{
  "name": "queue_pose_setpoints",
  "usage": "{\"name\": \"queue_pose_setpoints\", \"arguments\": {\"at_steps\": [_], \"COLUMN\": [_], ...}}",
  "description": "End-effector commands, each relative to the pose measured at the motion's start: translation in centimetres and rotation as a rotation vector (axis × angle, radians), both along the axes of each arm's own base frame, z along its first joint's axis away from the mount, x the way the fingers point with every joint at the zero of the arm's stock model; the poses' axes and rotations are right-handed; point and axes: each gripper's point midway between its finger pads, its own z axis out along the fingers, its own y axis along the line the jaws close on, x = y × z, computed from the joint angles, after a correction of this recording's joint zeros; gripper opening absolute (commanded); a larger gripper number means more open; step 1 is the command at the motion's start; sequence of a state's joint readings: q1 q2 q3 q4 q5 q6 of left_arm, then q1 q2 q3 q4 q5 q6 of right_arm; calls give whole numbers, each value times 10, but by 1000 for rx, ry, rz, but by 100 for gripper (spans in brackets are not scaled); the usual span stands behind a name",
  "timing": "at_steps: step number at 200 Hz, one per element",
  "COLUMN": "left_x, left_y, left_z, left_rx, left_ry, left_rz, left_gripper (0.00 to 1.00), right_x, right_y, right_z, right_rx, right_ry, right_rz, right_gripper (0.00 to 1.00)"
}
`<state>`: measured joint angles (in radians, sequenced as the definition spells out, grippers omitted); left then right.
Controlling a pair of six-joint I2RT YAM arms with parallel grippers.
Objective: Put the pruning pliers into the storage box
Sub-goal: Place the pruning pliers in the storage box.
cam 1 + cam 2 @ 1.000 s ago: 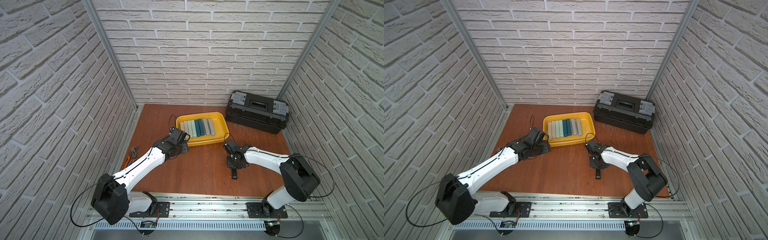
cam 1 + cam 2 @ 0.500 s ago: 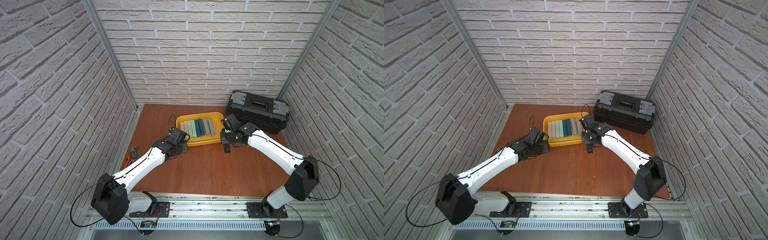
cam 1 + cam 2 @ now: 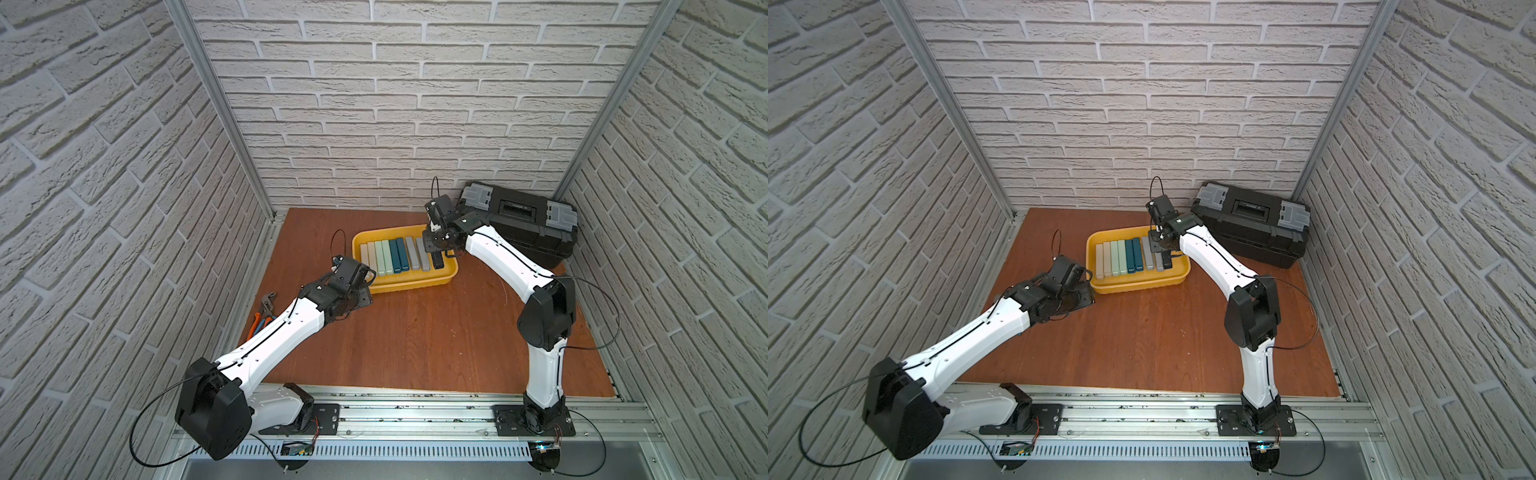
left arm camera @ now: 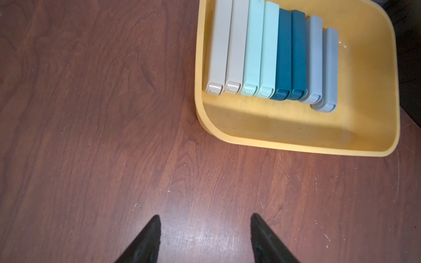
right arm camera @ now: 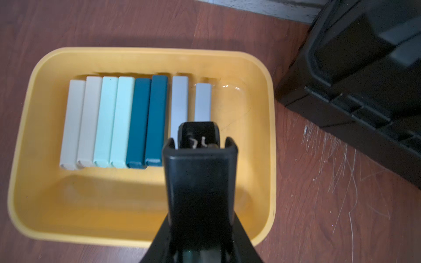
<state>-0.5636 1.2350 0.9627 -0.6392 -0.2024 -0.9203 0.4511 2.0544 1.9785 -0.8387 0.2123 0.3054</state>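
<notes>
The yellow storage box (image 3: 409, 286) (image 3: 1138, 286) stands at the back middle of the table. Several pruning pliers (image 3: 392, 255) (image 4: 268, 50) (image 5: 123, 120) lie side by side in it: beige, mint, teal and grey bars. My right gripper (image 3: 434, 247) (image 5: 200, 227) is shut on a black pruning plier (image 3: 436, 261) (image 5: 200, 182), held over the box's free right end beside the grey bars. Whether it touches the floor of the box I cannot tell. My left gripper (image 4: 205, 218) (image 3: 360, 291) is open and holds nothing, low over bare wood by the box's front left corner.
A black toolbox (image 3: 519, 224) with grey latches stands just right of the storage box, close behind my right arm. Orange-handled and blue-handled pliers (image 3: 264, 311) lie at the table's left edge. Brick walls close in three sides.
My right arm has carried the black pruning plier from the front middle of the table back to above the box's right end. The left arm has moved only slightly.
</notes>
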Motion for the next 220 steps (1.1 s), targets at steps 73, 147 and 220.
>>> {"name": "queue_pose_setpoints", "arguments": {"at_steps": [73, 147, 220], "left_x": [11, 27, 34], "left_y": [16, 17, 17], "left_z": [-15, -23, -25], "left_rx": [20, -1, 3], "left_ry": [59, 86, 99], "left_rz": [50, 69, 72], "left_gripper": [63, 63, 63], "right_x": [63, 90, 95], "right_y": [-8, -12, -22], "right_z": [-58, -85, -104], "right_rx": [-13, -33, -44], "right_ry": [26, 33, 53], "right_rz": [-7, -28, -44], "right_gripper": [16, 16, 16]}}
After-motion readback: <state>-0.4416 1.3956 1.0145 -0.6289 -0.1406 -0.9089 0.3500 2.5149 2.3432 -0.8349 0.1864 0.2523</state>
